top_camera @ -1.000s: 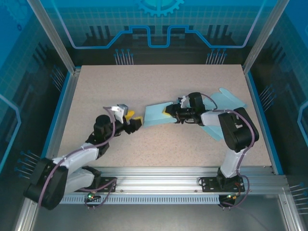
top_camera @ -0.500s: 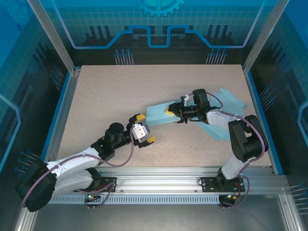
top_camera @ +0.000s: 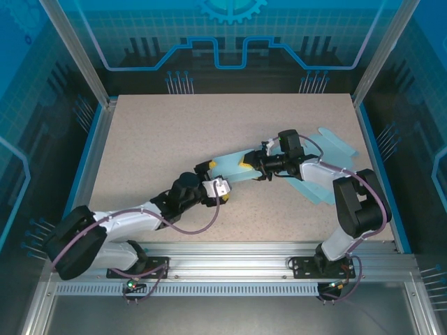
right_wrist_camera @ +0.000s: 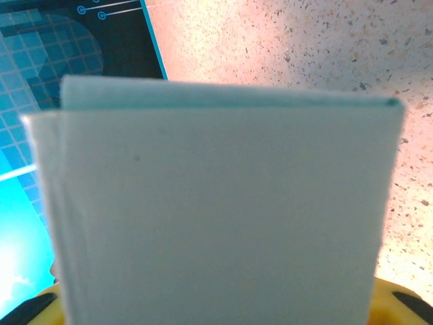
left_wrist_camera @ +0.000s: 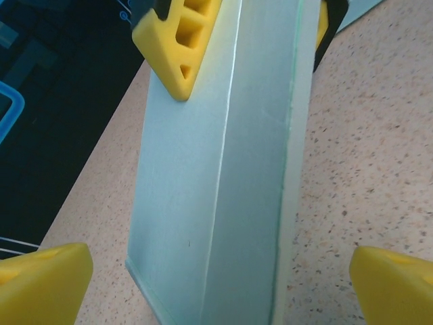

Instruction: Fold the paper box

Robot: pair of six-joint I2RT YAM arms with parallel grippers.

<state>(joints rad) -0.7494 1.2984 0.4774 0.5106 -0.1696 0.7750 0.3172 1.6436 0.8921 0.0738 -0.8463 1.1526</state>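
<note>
Speckled tabletop [top_camera: 174, 132], blue-lit cage [top_camera: 75, 52]; L claw [top_camera: 214, 182] spread wide, R claw [top_camera: 246, 166] clamps paper box [right_wrist_camera: 223, 217].

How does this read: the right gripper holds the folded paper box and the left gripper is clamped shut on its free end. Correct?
Not quite. The right gripper holds the paper box, but the left gripper is open, not clamped: the left wrist view shows its fingers wide apart on either side of the box's end.
</note>
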